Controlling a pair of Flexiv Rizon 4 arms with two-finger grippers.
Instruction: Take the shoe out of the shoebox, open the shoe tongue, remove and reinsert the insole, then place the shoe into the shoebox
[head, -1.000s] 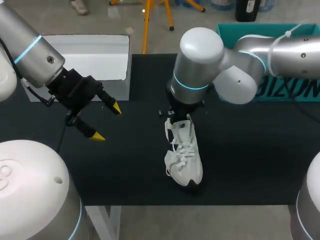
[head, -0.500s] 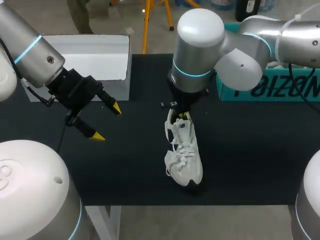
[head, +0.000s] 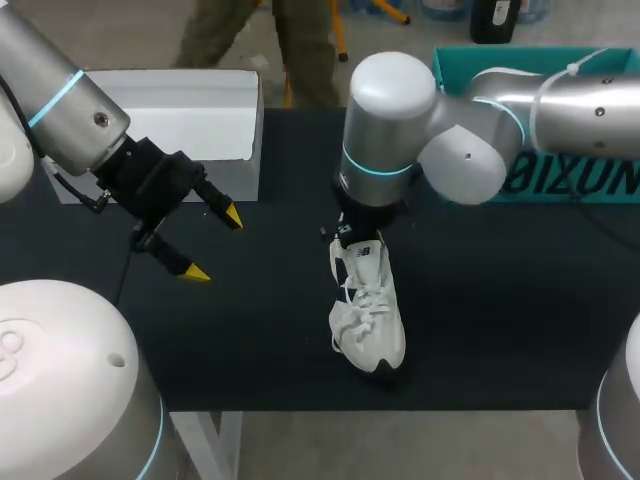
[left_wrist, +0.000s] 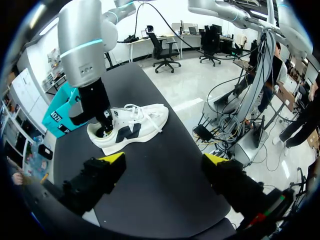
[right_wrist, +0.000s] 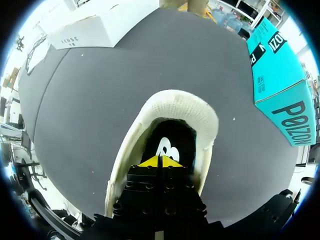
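A white sneaker (head: 366, 312) lies on the black table (head: 500, 300), its toe toward the front edge. My right gripper (head: 358, 238) points down into its heel opening. In the right wrist view the right gripper (right_wrist: 160, 161) is shut, its yellow tips pressed together just above the black insole (right_wrist: 167, 146) inside the sneaker (right_wrist: 175, 107). My left gripper (head: 212, 244) hangs open over the table left of the shoe, holding nothing. From the left wrist view the left gripper (left_wrist: 165, 160) faces the sneaker (left_wrist: 135, 127) side-on, well short of it. A teal box (head: 560, 170) stands at the back right.
A white cardboard box (head: 175, 115) stands at the back left, behind my left gripper. The teal box (right_wrist: 280, 85) lies a short way beyond the shoe's heel side. Bare black table surrounds the shoe.
The right arm rose slightly from the shoe's opening half a second ago and has come back down into it. The left arm and the shoe have stayed still.
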